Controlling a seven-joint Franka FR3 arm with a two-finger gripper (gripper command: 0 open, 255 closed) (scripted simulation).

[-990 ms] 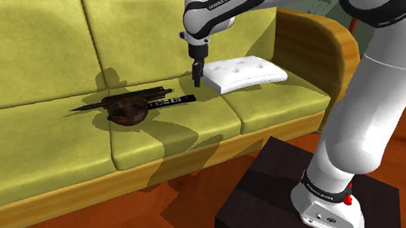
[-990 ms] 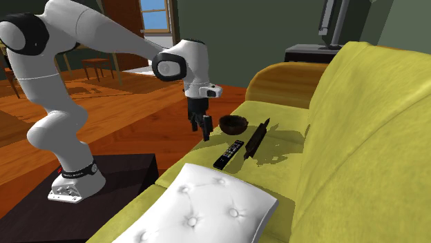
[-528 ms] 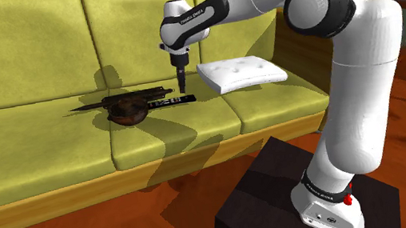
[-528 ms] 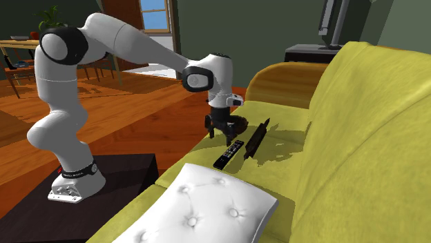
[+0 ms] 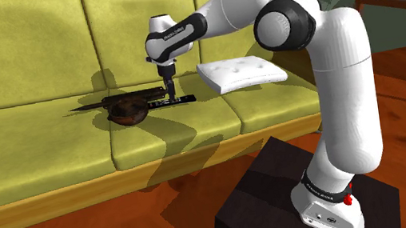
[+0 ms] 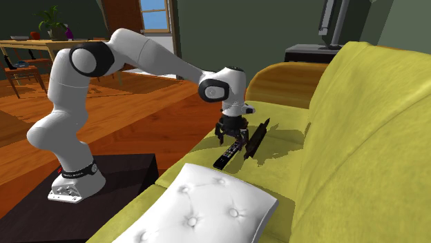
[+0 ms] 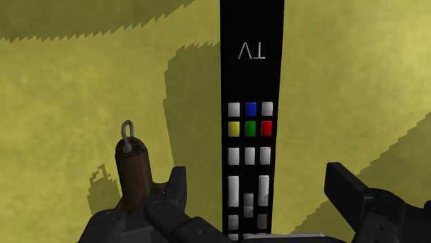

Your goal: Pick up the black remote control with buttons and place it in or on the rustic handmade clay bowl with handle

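Item: slim black remote control with coloured buttons (image 7: 252, 83), flat on yellow-green sofa seat (image 5: 36, 147), just beside brown clay bowl (image 5: 127, 113).
Change: black gripper (image 7: 257, 185) has dropped over it.
Jaws: wide, straddling, untouching.
Meaning: closing is likely next.

Remote (image 7: 252, 138), both ends off-frame

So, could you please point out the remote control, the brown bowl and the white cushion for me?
remote control (image 7: 252, 76): wrist view, on its black face between the TV mark and the coloured buttons.
brown bowl (image 5: 126, 115): shoulder view, on its outer wall.
white cushion (image 5: 242, 72): shoulder view, on the middle of its top.
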